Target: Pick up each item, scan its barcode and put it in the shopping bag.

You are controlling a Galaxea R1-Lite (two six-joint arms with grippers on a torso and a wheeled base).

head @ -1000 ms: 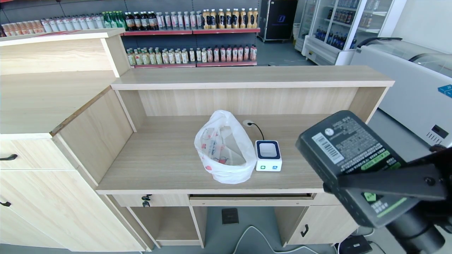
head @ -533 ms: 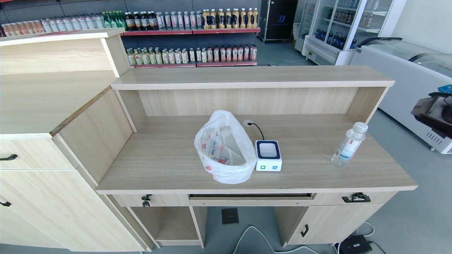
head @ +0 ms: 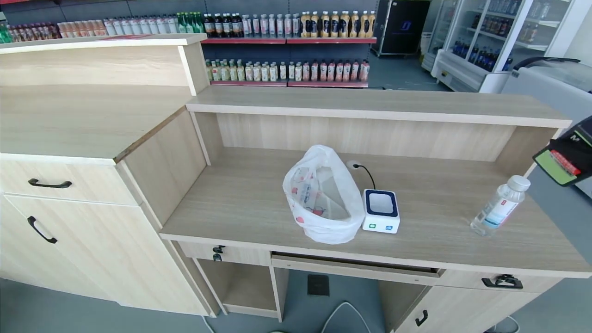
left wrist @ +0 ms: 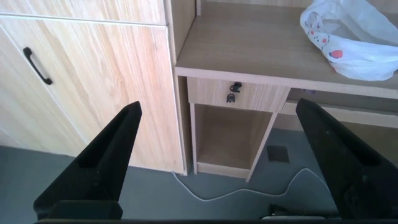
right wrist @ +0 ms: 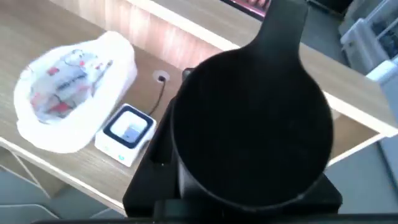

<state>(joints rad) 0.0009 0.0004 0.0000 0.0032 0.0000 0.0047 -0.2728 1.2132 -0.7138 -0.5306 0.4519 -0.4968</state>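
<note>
On the pale wooden checkout counter, a white shopping bag stands open just beside a small scanner. A water bottle stands well apart, near the right end. The dark package loomed low in the head view a second ago, barcode up. It now sits at the right edge, cut off, clamped in the right gripper; the camera also swung. Scanning likely lies ahead. Its barcode cannot be made out. The left gripper hangs spread and empty in front of the counter.
</note>
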